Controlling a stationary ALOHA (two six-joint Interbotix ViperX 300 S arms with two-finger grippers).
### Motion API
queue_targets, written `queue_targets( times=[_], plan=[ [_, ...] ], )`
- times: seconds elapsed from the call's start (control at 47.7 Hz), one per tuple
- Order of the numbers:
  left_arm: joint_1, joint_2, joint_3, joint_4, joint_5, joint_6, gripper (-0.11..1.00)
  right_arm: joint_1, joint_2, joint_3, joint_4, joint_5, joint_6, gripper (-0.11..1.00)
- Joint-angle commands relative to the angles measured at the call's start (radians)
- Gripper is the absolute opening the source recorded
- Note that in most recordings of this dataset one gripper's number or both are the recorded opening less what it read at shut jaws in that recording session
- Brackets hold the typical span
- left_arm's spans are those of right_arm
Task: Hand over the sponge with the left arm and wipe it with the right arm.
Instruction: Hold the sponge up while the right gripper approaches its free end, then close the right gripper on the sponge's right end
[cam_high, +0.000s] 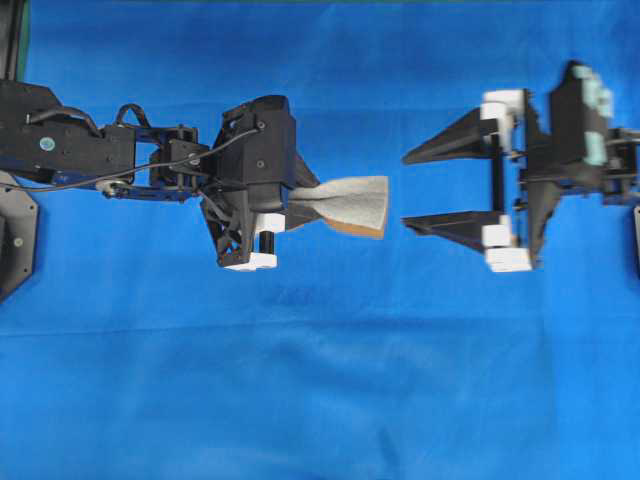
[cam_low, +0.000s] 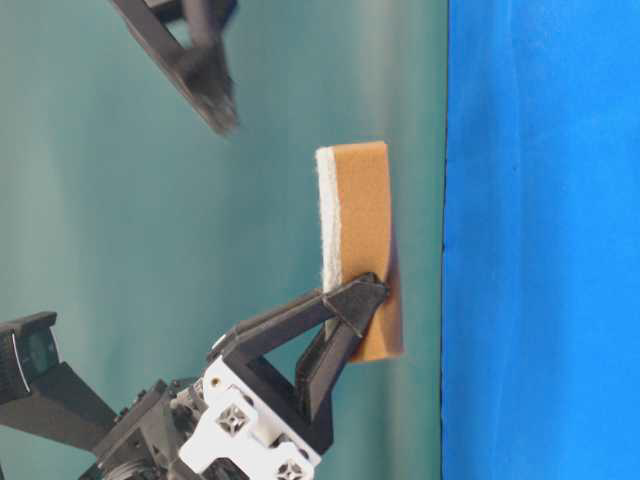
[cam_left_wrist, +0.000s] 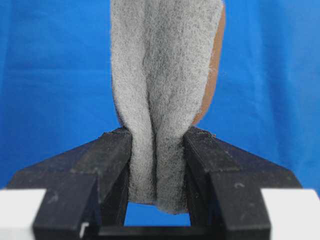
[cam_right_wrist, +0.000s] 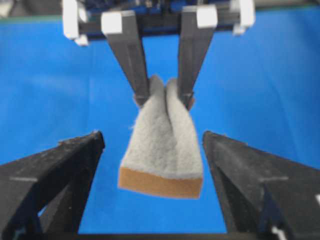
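Observation:
The sponge (cam_high: 350, 203) has a grey-white speckled top and an orange-brown bottom layer. My left gripper (cam_high: 300, 205) is shut on one end of it, pinching it into a fold, and holds it in the air pointing at the right arm. The sponge also shows in the left wrist view (cam_left_wrist: 160, 75) between the left gripper's (cam_left_wrist: 157, 145) black fingers, and from table level (cam_low: 362, 220). My right gripper (cam_high: 404, 192), with teal patches on its body, is open and empty. Its fingertips are just short of the sponge's free end, which the right wrist view (cam_right_wrist: 162, 145) shows between them.
A blue cloth (cam_high: 300, 380) covers the whole table below both arms. A black arm base plate (cam_high: 15, 240) sits at the left edge. A teal-green wall (cam_low: 100, 250) stands behind the scene in the table-level view.

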Motion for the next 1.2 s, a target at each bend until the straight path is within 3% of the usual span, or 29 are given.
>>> queue_targets(
  times=[0.0,0.42,0.797,0.881,1.049,1.175],
  plan=[
    [-0.003,-0.021,-0.011,0.000,-0.005,0.002,0.24,-0.008,0.044,-0.060,0.003,0.020,0.008,0.74],
    [-0.005,-0.021,-0.009,0.002,-0.003,0.006,0.22,-0.020,0.239,-0.201,0.003,0.141,0.012,0.74],
    [-0.014,-0.021,-0.009,0.003,-0.003,0.005,0.22,-0.020,0.270,-0.216,-0.002,0.155,0.003,0.73],
    [-0.012,-0.021,-0.009,0.003,-0.003,0.003,0.22,-0.020,0.270,-0.218,-0.008,0.156,-0.006,0.63],
    [-0.012,-0.018,-0.014,0.003,-0.003,0.006,0.19,-0.020,0.268,-0.216,-0.014,0.160,-0.012,0.28],
    [-0.011,-0.018,-0.015,0.003,-0.008,0.006,0.18,-0.020,0.264,-0.212,-0.014,0.166,-0.014,0.26]
  ],
)
